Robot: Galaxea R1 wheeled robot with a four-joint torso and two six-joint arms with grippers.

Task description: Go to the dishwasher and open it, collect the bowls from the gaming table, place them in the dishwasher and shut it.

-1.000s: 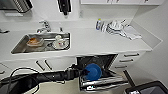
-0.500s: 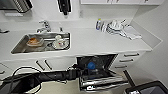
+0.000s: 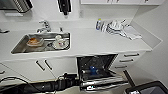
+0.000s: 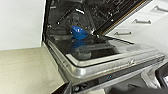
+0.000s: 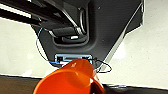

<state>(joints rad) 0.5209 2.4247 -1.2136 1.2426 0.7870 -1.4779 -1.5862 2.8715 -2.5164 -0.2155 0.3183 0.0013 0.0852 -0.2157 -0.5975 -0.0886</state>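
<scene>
Dishwasher (image 3: 96, 68) is standing open under the white counter (image 3: 100, 42), door dropped down, and the blue bowl (image 4: 78, 32) is sitting inside on the dark rack. Left arm (image 3: 50, 85) is reaching in beside the door; whether its jaws are parted or closed, I cannot tell. Orange bowl (image 5: 71, 78) is showing large right at the right wrist camera, grip unclear. Sink (image 3: 22, 45) is holding dishes.
</scene>
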